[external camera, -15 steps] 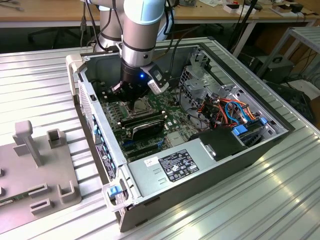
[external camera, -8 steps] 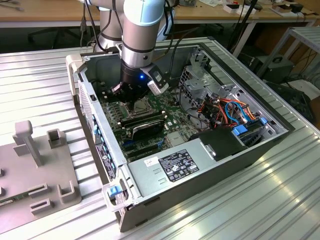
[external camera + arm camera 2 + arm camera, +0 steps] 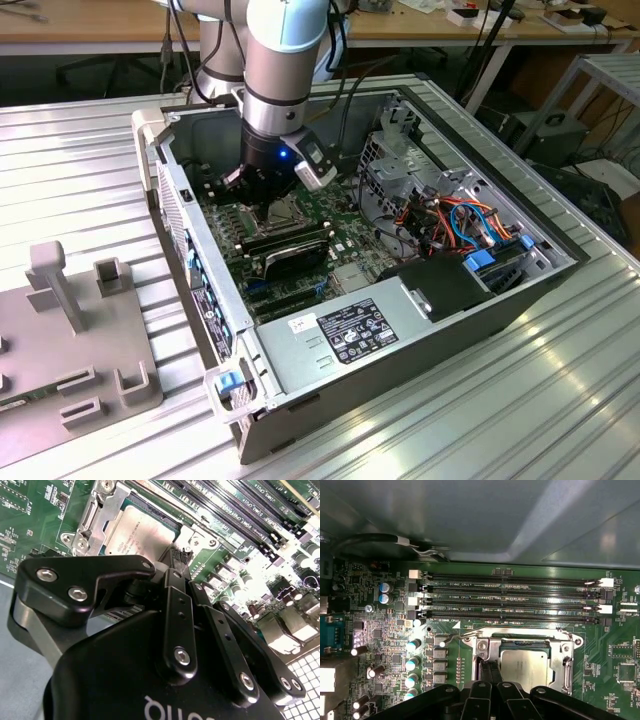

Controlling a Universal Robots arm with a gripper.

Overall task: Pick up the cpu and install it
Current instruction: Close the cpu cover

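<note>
The cpu [image 3: 525, 667] already lies flat inside the socket frame [image 3: 565, 645] of the green board [image 3: 385, 630], so picking up and placing look done. I cannot tell whether the frame and its wire lever [image 3: 462, 636] are locked down, and that seems to be what is left.

In the first wrist view the hand [image 3: 489, 672] hangs low at the chip's edge. Its black fingers are drawn narrow, almost together, with nothing seen between them. In the exterior view the hand sits deep in the open case [image 3: 200, 270], at about eleven o'clock from the power supply [image 3: 350, 335].

The cpu is a thin square with a dull grey metal face. The frame is bright stamped steel, and the memory slots [image 3: 510, 597] are long, black and ribbed. The tabletop [image 3: 80, 170] is grooved aluminium.
</note>
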